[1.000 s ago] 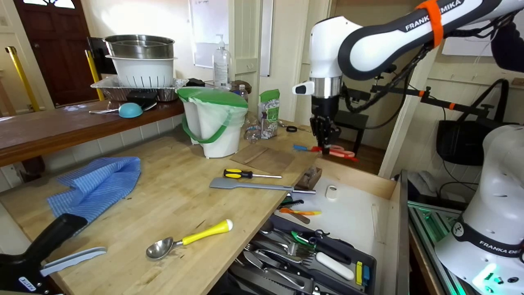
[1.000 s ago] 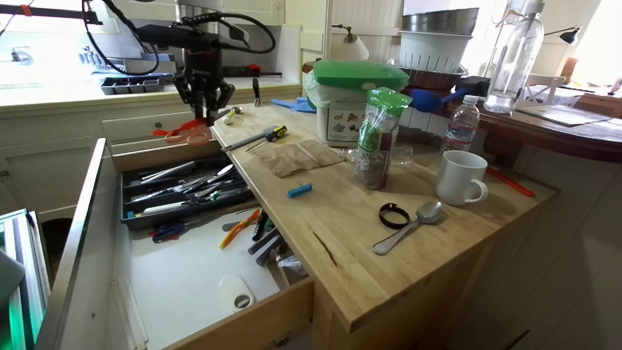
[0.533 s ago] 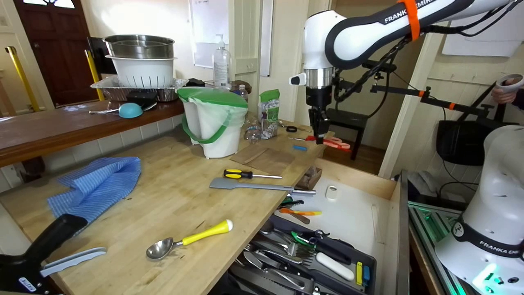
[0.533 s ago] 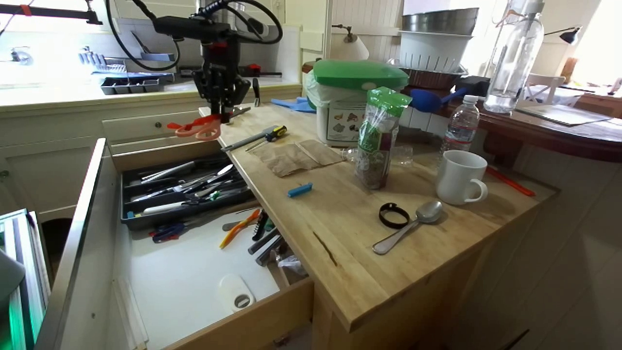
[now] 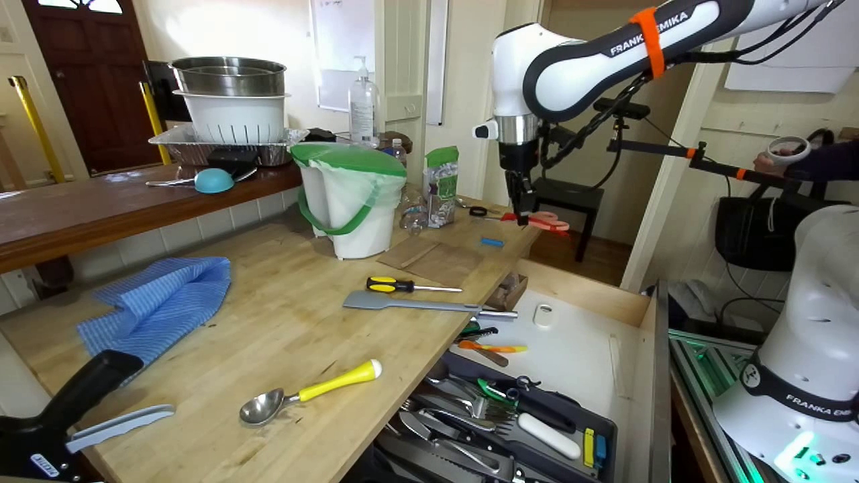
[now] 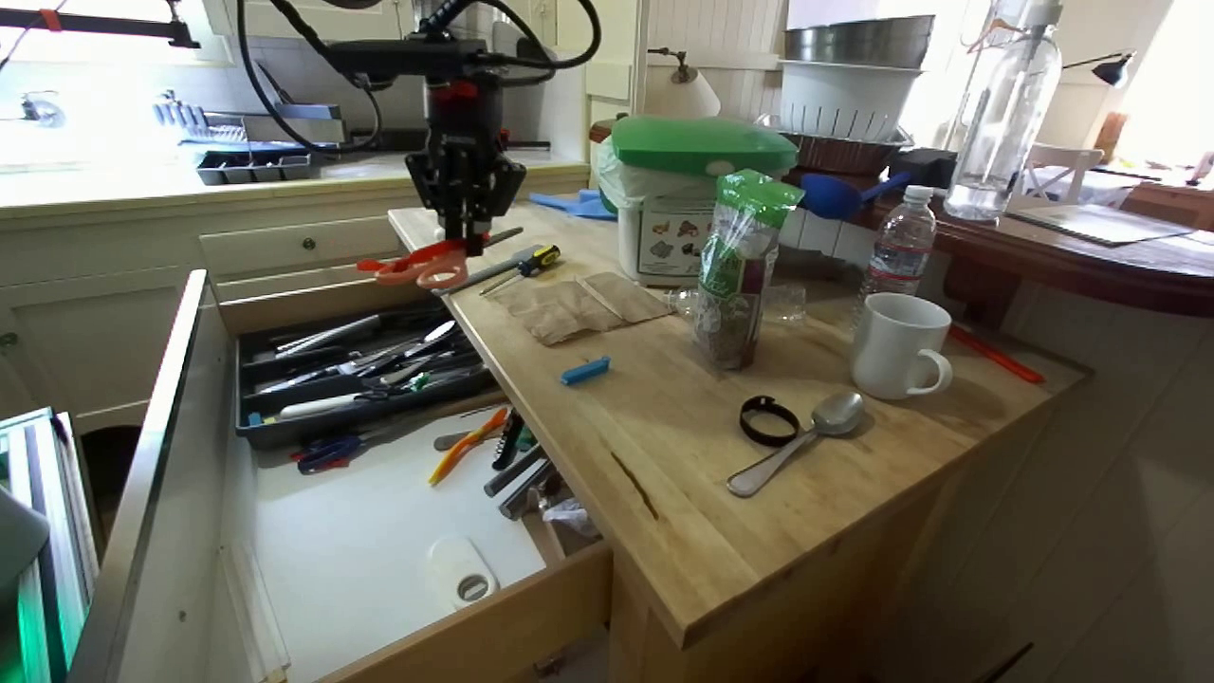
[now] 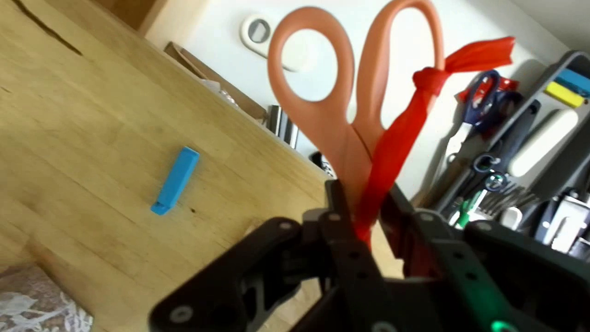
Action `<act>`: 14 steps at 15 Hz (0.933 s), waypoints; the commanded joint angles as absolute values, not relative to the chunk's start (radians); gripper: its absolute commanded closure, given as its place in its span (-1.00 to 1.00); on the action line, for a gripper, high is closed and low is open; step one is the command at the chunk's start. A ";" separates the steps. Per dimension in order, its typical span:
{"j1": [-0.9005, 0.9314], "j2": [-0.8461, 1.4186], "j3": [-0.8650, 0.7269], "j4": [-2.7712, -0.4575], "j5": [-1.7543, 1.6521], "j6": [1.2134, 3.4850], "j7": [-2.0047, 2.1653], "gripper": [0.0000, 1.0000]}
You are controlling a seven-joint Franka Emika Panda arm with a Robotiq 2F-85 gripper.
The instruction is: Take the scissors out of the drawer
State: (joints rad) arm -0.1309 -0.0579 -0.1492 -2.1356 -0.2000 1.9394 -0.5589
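Observation:
The scissors, with orange-red handles and a red ribbon tied on, show in the wrist view and in both exterior views. My gripper is shut on the scissors near the base of the handles. In both exterior views the gripper is above the worktop's drawer-side edge. The handles stick out toward the drawer side; a metal blade shows past the fingers, partly hidden. The drawer stands open below, also in an exterior view, with a tool tray inside.
The wooden worktop carries a blue clip, a screwdriver, a grey spatula, a bag, a mug and a green-lidded bin. Dark-handled scissors lie in the drawer. A person's hand holds a controller.
My gripper has carried the scissors sideways from above the drawer toward the worktop, rightward in an exterior view. A person's hand with a controller has come into view at the right.

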 commanded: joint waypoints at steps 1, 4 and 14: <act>-0.159 0.056 -0.175 -2.054 -0.283 1.971 -0.572 0.88; -0.189 0.154 -0.191 -1.974 -0.245 2.033 -0.558 0.88; -0.226 0.419 -0.148 -1.680 -0.117 2.013 -0.441 0.88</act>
